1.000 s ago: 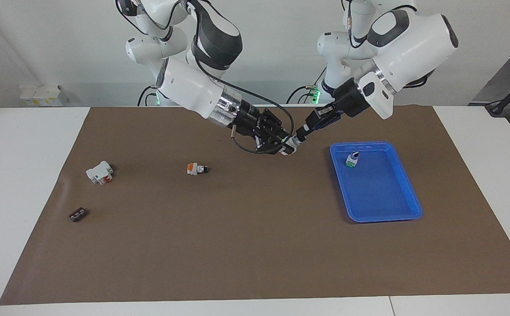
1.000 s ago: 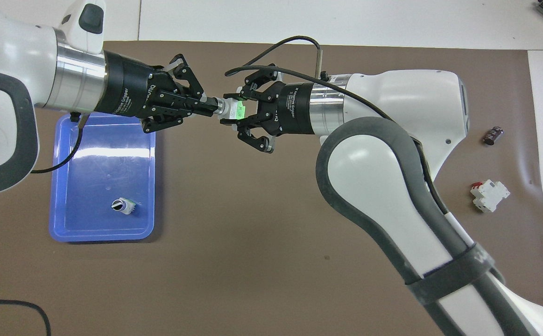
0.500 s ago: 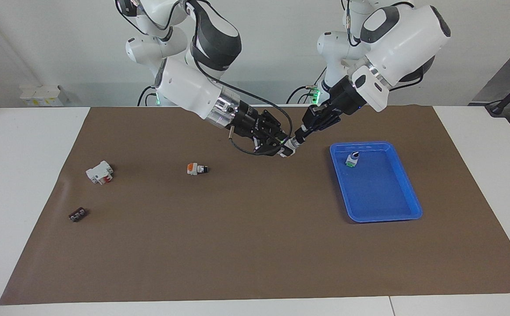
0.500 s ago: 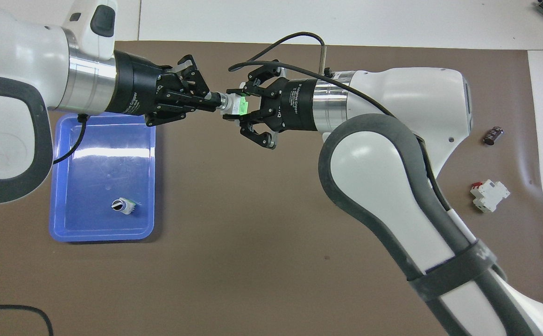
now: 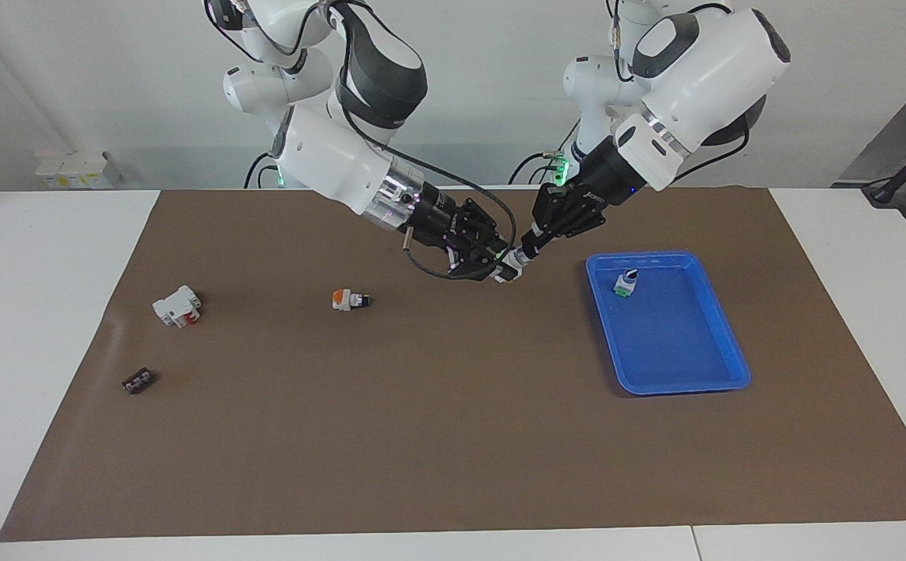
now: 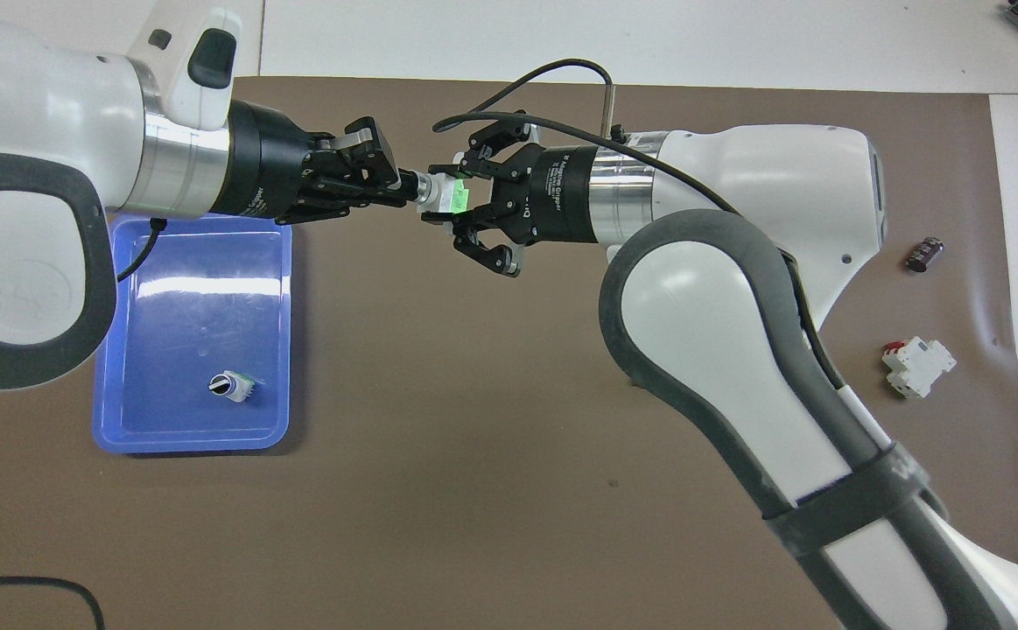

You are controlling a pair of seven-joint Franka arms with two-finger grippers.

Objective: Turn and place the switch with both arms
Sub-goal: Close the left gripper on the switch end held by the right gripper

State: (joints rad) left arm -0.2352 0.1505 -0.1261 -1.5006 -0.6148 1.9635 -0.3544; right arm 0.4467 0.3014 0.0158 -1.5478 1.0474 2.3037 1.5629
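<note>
Hanging above the brown mat (image 5: 453,436), the switch (image 6: 440,194) sits between both sets of jaws. Right gripper (image 6: 454,199) is clamped on its white-and-green body; left gripper (image 6: 405,183) is pinched on the black knob end. Blue tray (image 5: 721,331) lies toward the left arm's end, just past the left jaws, with a twin switch (image 5: 625,283) inside. Orange switch (image 5: 350,299), white-and-red block (image 5: 178,305) and small dark part (image 5: 138,381) lie well apart, toward the right arm's end.

Both arms (image 5: 343,156): glossy white shells, dark grey joint bands, silver wrist rings — black linkage grippers with white lettering, black cable (image 6: 526,83) looping off right wrist.
</note>
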